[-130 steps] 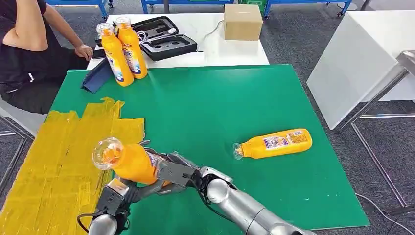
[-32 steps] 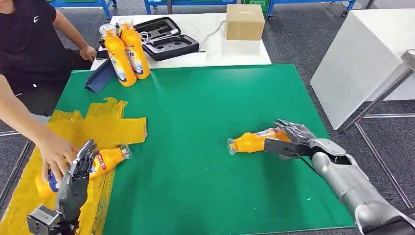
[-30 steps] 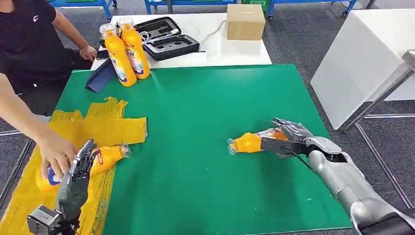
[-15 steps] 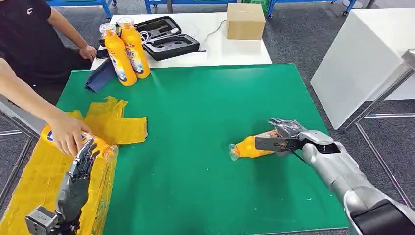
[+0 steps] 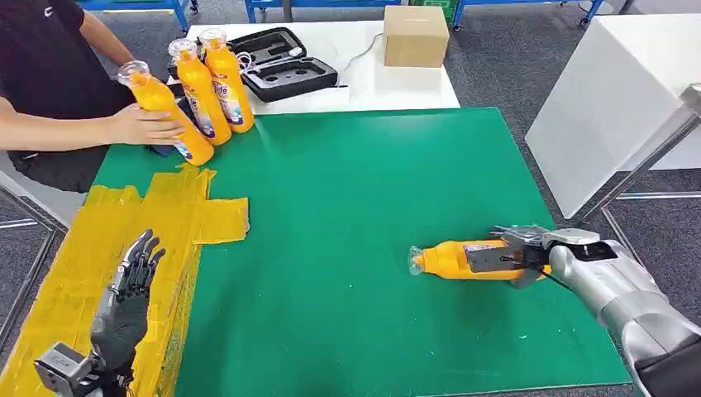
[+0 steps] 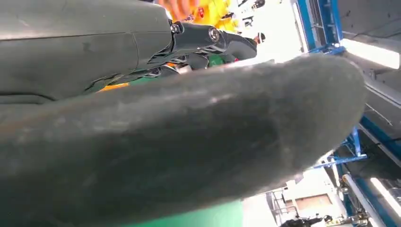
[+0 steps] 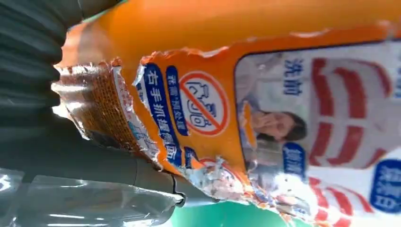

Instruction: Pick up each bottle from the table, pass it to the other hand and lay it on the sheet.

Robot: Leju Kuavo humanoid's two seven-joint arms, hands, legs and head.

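Right hand (image 5: pixel 519 252) grips a lying bottle (image 5: pixel 460 259) at the right of the green worktop (image 5: pixel 364 182). Left hand (image 5: pixel 132 289) hovers over the yellow sheet (image 5: pixel 83 265), fingers spread, holding nothing. A person's hand (image 5: pixel 145 126) holds another bottle (image 5: pixel 164 116) at the far-left edge.

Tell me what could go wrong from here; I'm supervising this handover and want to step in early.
The right hand grips the lying bottle near its base, so the long neck end may sag or slip when lifted. Its label is torn, which could make it slide in the hand. The left hand waits far off over the sheet, so the pass needs a long carry.
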